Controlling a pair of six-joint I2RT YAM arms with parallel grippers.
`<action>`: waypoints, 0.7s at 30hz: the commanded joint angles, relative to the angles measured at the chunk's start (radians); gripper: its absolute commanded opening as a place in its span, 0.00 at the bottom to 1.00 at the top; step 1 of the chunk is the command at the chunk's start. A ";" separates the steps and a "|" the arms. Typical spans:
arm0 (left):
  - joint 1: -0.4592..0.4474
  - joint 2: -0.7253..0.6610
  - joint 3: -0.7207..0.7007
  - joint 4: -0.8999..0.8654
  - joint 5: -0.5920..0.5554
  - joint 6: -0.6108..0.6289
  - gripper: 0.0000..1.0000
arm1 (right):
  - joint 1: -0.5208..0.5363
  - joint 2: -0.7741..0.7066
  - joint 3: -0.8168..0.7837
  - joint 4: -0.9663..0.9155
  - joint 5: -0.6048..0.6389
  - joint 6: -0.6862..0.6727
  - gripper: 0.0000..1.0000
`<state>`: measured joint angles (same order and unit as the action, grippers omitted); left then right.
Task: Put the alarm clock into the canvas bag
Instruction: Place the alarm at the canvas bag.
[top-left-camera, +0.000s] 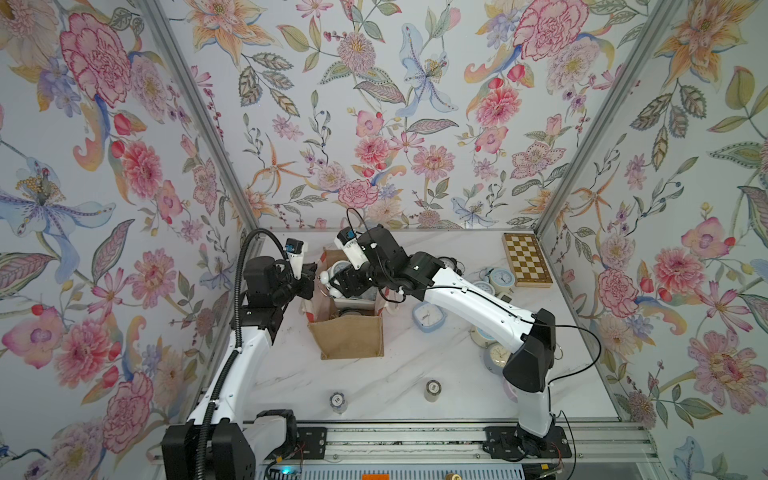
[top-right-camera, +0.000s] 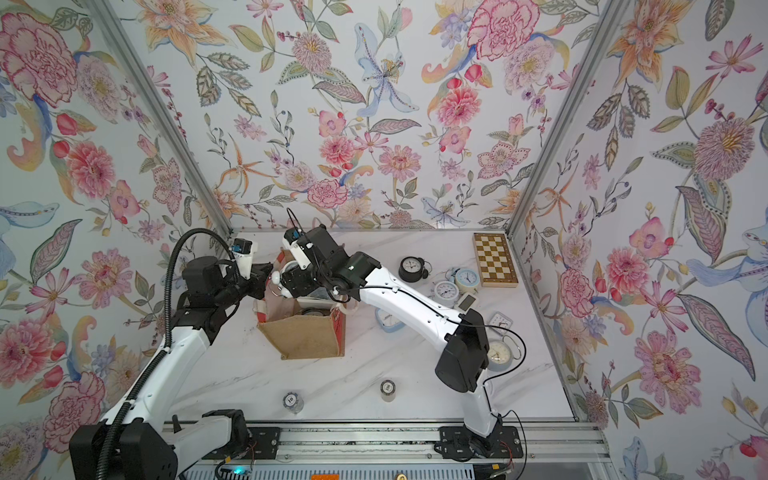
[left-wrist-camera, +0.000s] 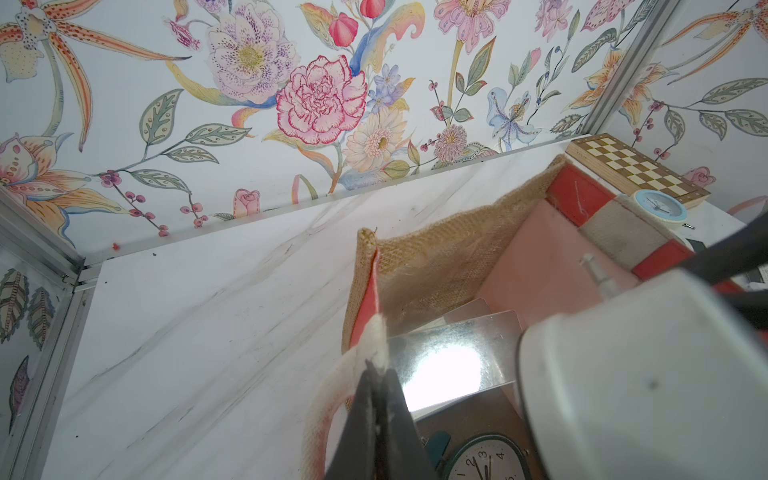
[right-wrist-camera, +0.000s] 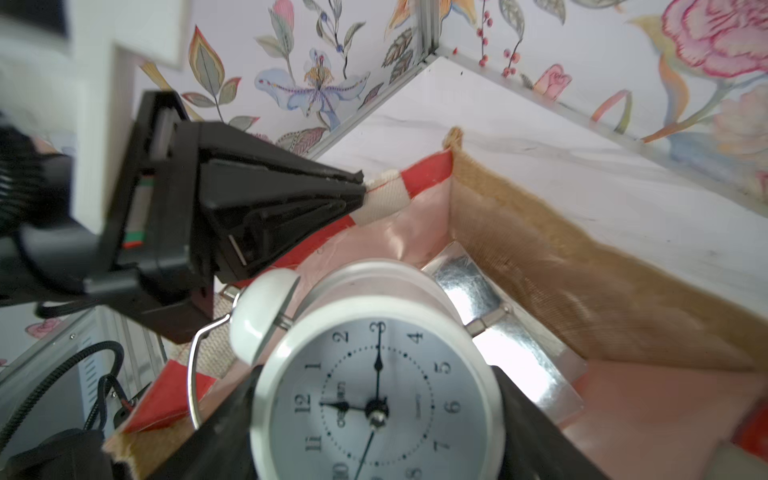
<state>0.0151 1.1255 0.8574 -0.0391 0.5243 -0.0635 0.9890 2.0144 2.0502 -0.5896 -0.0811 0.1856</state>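
The white twin-bell alarm clock (right-wrist-camera: 376, 399) is being gripped across its body by the right tool (top-left-camera: 345, 284), whose jaws are standing wide around the casing. It is being held just over the open mouth of the canvas bag (top-left-camera: 351, 338), not yet down inside it. The left tool (right-wrist-camera: 360, 183) is being pressed together on the striped trim (right-wrist-camera: 386, 195) at the bag's rim, so that wall is being drawn outward and the mouth is being held open. What is being called for now is a slow, straight descent through the middle of the opening, since the bells (right-wrist-camera: 259, 307) are pointing toward the pinched rim and could be caught on it. Release is best being saved until the clock is well below the rim and low, because a dark-rimmed clock (left-wrist-camera: 484, 461) and a shiny silver piece (left-wrist-camera: 449, 361) are already lying on the bottom. The pinch on the trim is best being left alone until the right tool is clear. Counted: one bag, one clock in the grip, one clock being seen inside, one chessboard box (top-left-camera: 527, 259), and two stacks of chips (top-left-camera: 338, 401) on the worktop (top-left-camera: 415, 374). About seven loose clocks (top-right-camera: 413, 269) are being counted, though several are partly hidden by the right arm.
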 joint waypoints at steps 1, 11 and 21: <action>0.005 -0.021 -0.003 0.034 0.030 0.002 0.07 | 0.021 0.054 0.063 -0.080 -0.055 -0.035 0.56; 0.005 -0.025 -0.003 0.033 0.037 0.000 0.07 | -0.011 0.127 0.067 -0.331 0.031 -0.054 0.58; 0.005 -0.026 -0.001 0.033 0.036 0.002 0.07 | -0.023 0.157 0.056 -0.486 0.262 -0.078 0.60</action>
<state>0.0151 1.1255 0.8577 -0.0376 0.5400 -0.0639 0.9642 2.1494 2.0758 -0.9920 0.0772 0.1295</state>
